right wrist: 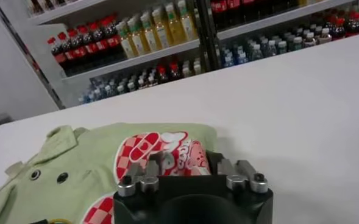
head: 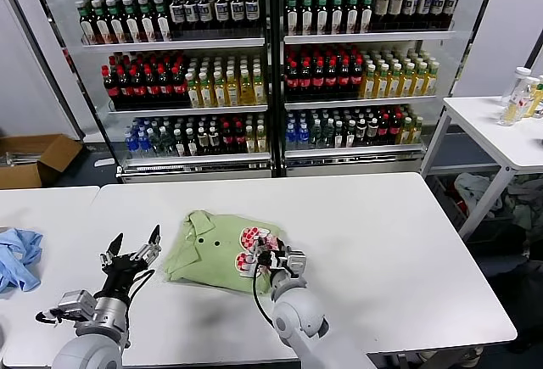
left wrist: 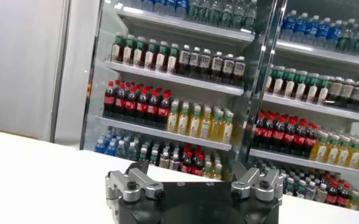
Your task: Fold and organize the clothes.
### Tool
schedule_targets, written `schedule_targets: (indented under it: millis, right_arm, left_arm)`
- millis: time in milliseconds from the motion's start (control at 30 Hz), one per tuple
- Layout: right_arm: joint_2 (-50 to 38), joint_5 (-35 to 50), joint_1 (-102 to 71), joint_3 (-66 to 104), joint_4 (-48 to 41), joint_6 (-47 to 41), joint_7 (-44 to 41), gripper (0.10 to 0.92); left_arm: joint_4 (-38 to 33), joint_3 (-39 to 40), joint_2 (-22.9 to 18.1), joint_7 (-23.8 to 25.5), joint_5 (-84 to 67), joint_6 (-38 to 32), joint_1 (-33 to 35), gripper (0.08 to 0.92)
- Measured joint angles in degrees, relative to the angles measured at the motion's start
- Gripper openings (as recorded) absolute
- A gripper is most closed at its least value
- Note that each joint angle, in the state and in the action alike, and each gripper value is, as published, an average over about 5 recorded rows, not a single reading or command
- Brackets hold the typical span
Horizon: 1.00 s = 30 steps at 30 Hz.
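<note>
The light green polo shirt point(head: 208, 254) lies partly folded on the white table point(head: 390, 250), collar and dark buttons toward the left and the red-and-white checkered print point(right wrist: 145, 146) at its right edge. My right gripper point(head: 265, 259) is at that edge. Its fingers point(right wrist: 159, 163) are closing from both sides on a raised fold of the printed fabric, as my right gripper point(right wrist: 185, 159) shows in the right wrist view. My left gripper point(head: 136, 240) hovers open to the left of the shirt, apart from it. Nothing is between its fingers point(left wrist: 125, 178).
A light blue garment point(head: 19, 257) lies crumpled on the neighbouring table at the far left. Drink shelves point(head: 271, 64) stand behind the table. A cardboard box point(head: 34, 159) sits on the floor at the left, and a second white table point(head: 509, 136) with bottles stands at the right.
</note>
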Motion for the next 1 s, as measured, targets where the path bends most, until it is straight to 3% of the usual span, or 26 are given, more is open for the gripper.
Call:
schedule_targets:
  millis: [300,433,1000]
  right_arm:
    - [-1.6,-2.3,2.8,0.1,-2.6,-1.8,-1.8,0.200]
    - [-3.2,-3.6,4.6,0.3,-3.8,-2.0,-3.3,0.121]
    - [-13.9,-11.2,13.5,-0.2,-9.8,0.8,-17.7,0.136]
  left_arm:
    - [-0.3,0.0,-0.2,0.0,0.0,-0.1,0.5,0.823]
    - [-0.5,0.0,-0.5,0.0,0.0,-0.1,0.8,0.823]
    - [-1.5,1.2,-1.4,0.3,2.0,-0.1,1.6,0.823]
